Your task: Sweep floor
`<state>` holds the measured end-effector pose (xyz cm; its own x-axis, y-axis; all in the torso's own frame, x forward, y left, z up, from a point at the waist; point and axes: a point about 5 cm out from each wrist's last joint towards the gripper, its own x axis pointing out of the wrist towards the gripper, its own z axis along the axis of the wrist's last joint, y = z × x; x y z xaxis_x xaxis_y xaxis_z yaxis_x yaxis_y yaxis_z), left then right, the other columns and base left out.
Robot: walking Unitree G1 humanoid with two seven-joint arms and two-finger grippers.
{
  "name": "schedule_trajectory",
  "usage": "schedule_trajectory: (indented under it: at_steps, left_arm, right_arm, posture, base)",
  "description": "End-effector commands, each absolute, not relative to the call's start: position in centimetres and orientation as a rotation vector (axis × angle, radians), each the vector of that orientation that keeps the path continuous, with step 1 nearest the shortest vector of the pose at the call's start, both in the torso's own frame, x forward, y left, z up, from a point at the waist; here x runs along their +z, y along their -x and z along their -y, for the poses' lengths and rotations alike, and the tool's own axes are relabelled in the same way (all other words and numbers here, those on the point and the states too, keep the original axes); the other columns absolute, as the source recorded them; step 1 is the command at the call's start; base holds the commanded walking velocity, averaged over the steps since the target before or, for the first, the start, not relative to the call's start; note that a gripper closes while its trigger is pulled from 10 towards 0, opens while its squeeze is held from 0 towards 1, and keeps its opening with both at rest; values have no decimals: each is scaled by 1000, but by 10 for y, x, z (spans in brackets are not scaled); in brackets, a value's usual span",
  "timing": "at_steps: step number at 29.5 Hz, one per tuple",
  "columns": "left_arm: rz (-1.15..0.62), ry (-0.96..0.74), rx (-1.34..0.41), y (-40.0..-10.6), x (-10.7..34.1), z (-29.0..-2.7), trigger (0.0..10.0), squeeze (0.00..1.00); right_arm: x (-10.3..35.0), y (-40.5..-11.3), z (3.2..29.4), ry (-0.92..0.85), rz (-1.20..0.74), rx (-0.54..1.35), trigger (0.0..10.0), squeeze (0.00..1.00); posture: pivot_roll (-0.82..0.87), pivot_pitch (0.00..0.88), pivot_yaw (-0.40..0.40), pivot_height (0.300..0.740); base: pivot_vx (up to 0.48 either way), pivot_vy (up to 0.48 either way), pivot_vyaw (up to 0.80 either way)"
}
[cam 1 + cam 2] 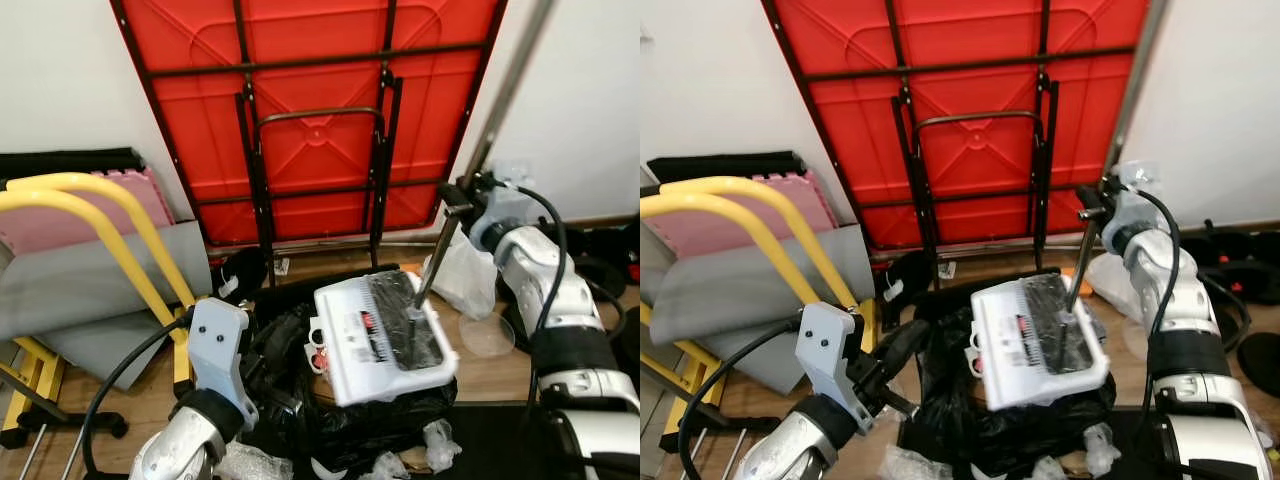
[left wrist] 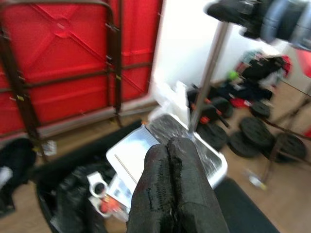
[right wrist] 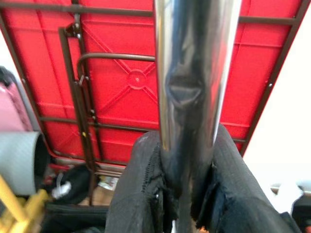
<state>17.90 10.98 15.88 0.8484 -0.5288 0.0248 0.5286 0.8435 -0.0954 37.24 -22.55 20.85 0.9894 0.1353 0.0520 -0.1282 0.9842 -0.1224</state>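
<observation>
Clutter at far left: yellow frame [image 1: 90, 215] and a grey mat [image 1: 90, 290] lean by the wall; they sit close beside the left arm, so a wide swing there could knock them.
Left gripper: left gripper [image 2: 177, 189] has its two black fingers pressed together with nothing between them, held low near the black rubbish bag [image 1: 330, 415].
Bag risk: the bag's mouth looks slack and half collapsed under the pan; if it folds, tipped dirt would likely spill onto the wooden floor [image 1: 490, 375].
Task's thing: white dustpan [image 1: 385, 335], a dark patch on its tray, hangs tilted right over the bag, in front of the folded red table [image 1: 320, 110] leaning on the wall.
Pan risk: I judge the tilt shallow; debris may cling or slide off the side rather than into the bag.
Handle: metal pole [image 1: 440, 245] rises from the pan to the right.
Right gripper: right gripper [image 3: 187, 194] is clamped around that pole, fingers either side of it.
Grip risk: smooth round metal could twist in the fingers, letting the pan swing.
Right side: plastic bags [image 1: 465, 275] and weight plates [image 2: 265, 141] lie near, easy to catch.
</observation>
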Motion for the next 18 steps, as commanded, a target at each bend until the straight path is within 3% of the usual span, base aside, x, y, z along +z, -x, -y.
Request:
schedule_trajectory:
  at_steps: [1, 8, 11, 16, 18]
  left_arm:
    - [-27, 103, -617, -174, 159, -106, 10000, 0]
    - [-52, 126, -645, -155, 166, -99, 10000, 0]
    - [-54, 127, -644, -153, 167, -99, 10000, 0]
    - [-69, 132, -653, -146, 169, -97, 10000, 0]
    - [-77, 136, -656, -142, 171, -96, 10000, 0]
  right_arm:
    - [238, -379, 219, 180, 180, 139, 10000, 0]
    - [274, -405, 181, 380, 264, 204, 10000, 0]
    - [277, -406, 177, 416, 271, 209, 10000, 0]
    - [304, -413, 146, 549, 357, 229, 10000, 0]
    - [320, -414, 123, 645, 422, 263, 10000, 0]
  posture:
    - [-18, 194, 9, 740]
    - [9, 245, 7, 740]
    - [9, 245, 7, 740]
    - [20, 250, 5, 740]
    - [25, 257, 6, 740]
  base:
    - [0, 0, 0]
    - [0, 0, 0]
    - [0, 0, 0]
    - [0, 0, 0]
    - [0, 0, 0]
